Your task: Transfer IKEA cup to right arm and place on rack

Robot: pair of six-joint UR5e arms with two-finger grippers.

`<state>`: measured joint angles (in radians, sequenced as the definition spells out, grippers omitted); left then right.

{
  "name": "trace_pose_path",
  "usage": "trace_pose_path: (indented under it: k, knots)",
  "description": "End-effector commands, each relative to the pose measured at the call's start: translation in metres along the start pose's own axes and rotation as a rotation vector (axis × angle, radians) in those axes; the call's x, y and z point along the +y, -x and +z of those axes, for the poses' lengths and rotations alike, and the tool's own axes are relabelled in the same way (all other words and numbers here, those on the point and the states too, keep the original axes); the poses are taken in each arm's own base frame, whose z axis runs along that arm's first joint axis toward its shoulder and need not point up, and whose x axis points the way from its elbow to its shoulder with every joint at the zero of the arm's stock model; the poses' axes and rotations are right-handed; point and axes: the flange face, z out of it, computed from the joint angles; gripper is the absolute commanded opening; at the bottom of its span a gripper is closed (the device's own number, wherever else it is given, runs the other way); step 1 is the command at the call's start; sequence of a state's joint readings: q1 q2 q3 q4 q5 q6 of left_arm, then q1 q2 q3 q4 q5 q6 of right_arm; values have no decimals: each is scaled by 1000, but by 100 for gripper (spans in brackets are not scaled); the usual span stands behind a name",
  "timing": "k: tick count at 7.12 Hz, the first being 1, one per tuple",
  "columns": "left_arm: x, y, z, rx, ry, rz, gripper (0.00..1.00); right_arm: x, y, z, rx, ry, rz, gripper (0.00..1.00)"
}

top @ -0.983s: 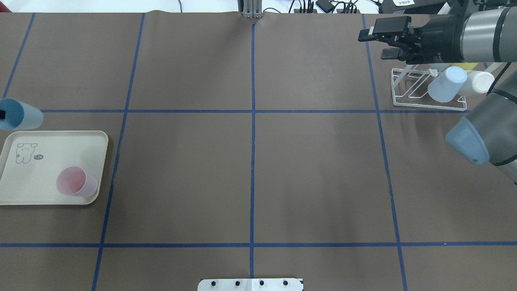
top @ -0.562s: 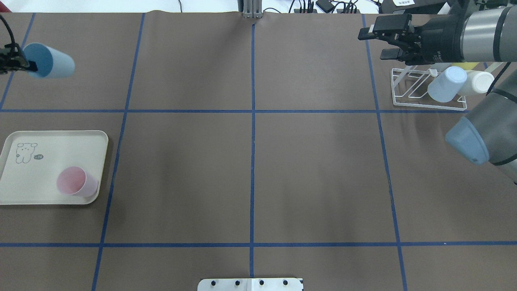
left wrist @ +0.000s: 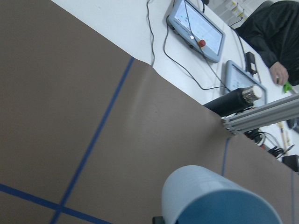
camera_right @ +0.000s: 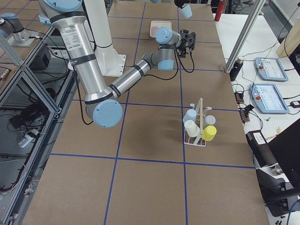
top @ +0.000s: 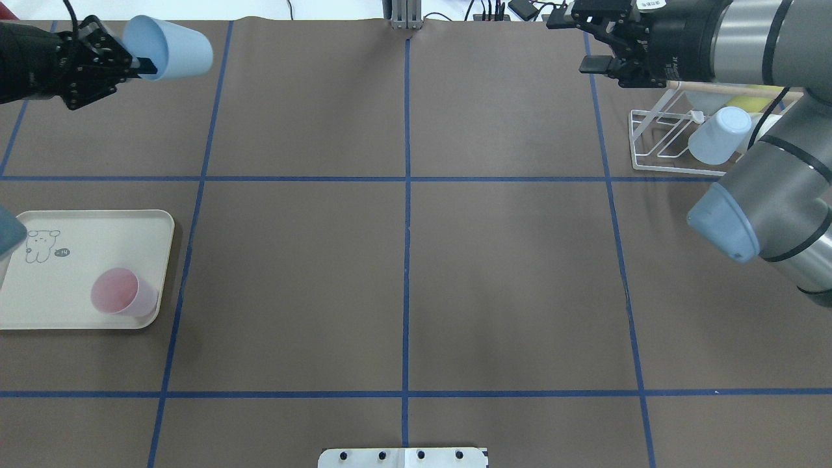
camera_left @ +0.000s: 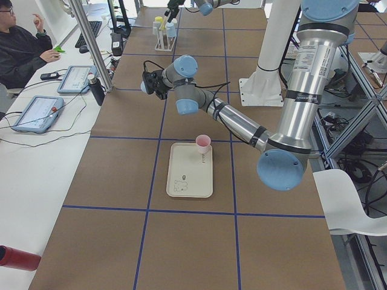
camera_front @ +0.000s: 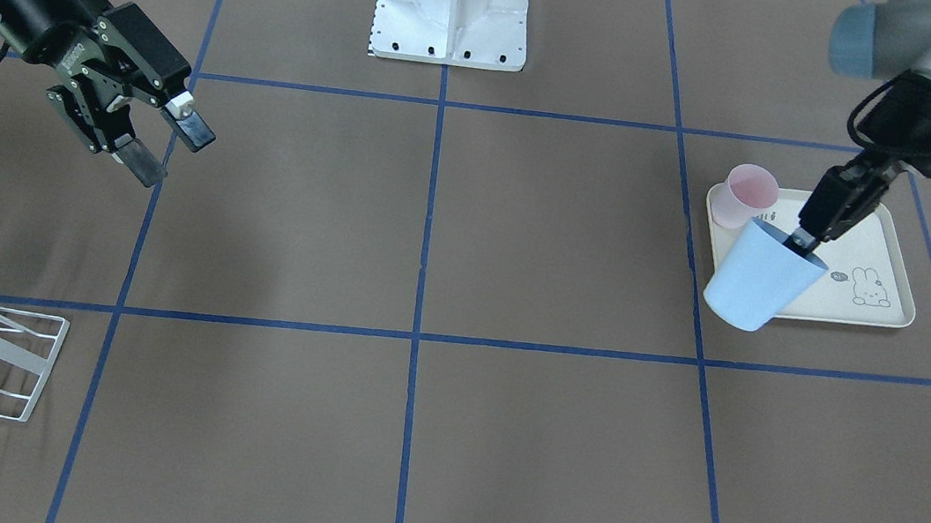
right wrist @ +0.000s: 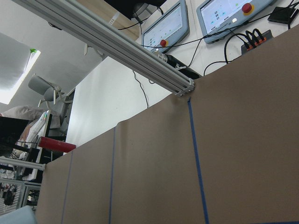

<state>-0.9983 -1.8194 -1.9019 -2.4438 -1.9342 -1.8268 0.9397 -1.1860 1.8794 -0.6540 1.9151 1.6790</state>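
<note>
**A:** Overhead exterior view: where is the light-blue IKEA cup [top: 175, 47]?

**B:** It's in the air over the table's far-left part, tipped sideways. The left gripper [top: 144, 65] pinches its rim, with one finger inside the mouth.

**A:** And the right gripper [top: 577, 43]?

**B:** Its fingers are spread wide with nothing between them, near the white wire rack [top: 676, 171]. The cup and the rack are well apart.

**A:** Anything else?

**B:** A pink cup [top: 120, 292] stands on the cream tray [top: 71, 312].
</note>
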Motion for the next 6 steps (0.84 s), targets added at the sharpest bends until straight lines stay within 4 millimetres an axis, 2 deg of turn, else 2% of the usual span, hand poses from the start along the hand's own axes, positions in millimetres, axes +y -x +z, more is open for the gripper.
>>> trace_pose_path:
  k: [1,2,4,5,6]
  knots:
    - [57,-36,23,213,11,-215,0,35,24,23,-112,-60,109,100]
    - [72,-39,31,324,49,-323,0,46,22,26,-199,-69,158,100]
    - [94,-46,42,494,150,-499,0,57,26,25,-250,-47,246,100]
    - [110,-46,56,577,191,-577,0,66,29,27,-289,-43,266,100]
    - [137,-50,76,637,222,-635,0,75,35,31,-303,-37,272,100]
